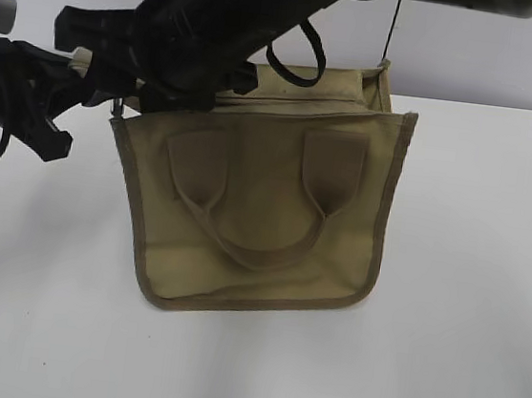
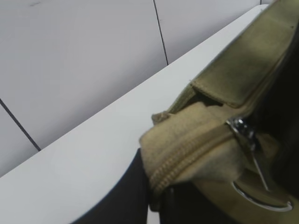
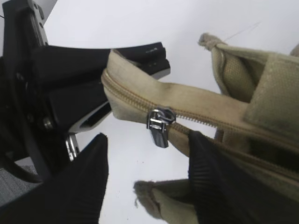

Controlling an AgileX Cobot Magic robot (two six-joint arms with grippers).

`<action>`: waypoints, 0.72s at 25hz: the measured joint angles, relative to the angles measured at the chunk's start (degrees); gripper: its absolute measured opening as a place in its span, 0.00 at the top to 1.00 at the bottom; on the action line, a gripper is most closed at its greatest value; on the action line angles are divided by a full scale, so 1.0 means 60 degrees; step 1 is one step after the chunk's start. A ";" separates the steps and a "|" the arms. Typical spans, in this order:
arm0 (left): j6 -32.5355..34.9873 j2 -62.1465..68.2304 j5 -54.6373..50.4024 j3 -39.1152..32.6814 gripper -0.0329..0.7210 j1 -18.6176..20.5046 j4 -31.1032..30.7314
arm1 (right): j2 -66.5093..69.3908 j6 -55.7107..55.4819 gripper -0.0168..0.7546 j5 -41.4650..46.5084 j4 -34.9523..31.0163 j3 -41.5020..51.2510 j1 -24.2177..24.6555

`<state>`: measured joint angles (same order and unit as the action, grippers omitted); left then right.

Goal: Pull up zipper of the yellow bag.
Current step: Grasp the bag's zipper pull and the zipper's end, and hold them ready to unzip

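One yellow bag (image 1: pixel 265 209), resting on the white counter (image 1: pixel 463 327). One U-shaped webbing handle (image 1: pixel 259 246) on its front face, sewn on two rectangular patches (image 1: pixel 197 158) (image 1: pixel 333 159). One zipper (image 3: pixel 196 116) along the top, with one silver slider and pull tab (image 3: pixel 160 123). Two grippers: left gripper (image 3: pixel 112 100) clamped on the bag's zipper end, right gripper (image 3: pixel 145 182) with two black fingers (image 3: pixel 88 172) spread either side of the pull tab, not touching it. One black cable loop (image 1: pixel 296 63) by the bag's top. Two thin dark wall seams (image 2: pixel 161 32) (image 2: pixel 18 123) behind the counter's far edge.
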<state>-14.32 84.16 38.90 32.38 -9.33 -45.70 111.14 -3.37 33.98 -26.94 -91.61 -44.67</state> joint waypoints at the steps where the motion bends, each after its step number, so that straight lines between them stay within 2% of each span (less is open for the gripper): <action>1: 0.0000 0.0000 0.0000 0.0000 0.95 0.0000 0.0000 | 0.0031 -0.0066 0.47 0.0061 0.0000 -0.0001 -0.0011; 11: -0.0075 0.0000 0.0287 0.0000 0.95 0.0000 0.0026 | 0.0499 -0.0801 0.50 0.0065 0.0011 -0.0128 -0.0021; 18: -0.0309 0.0000 0.0507 0.0000 0.95 0.0000 0.0004 | 0.0652 -0.1392 0.56 -0.0228 0.0011 -0.0164 -0.0021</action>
<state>-16.17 84.16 41.94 32.38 -9.33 -45.68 115.05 -11.72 32.62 -26.87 -92.59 -44.80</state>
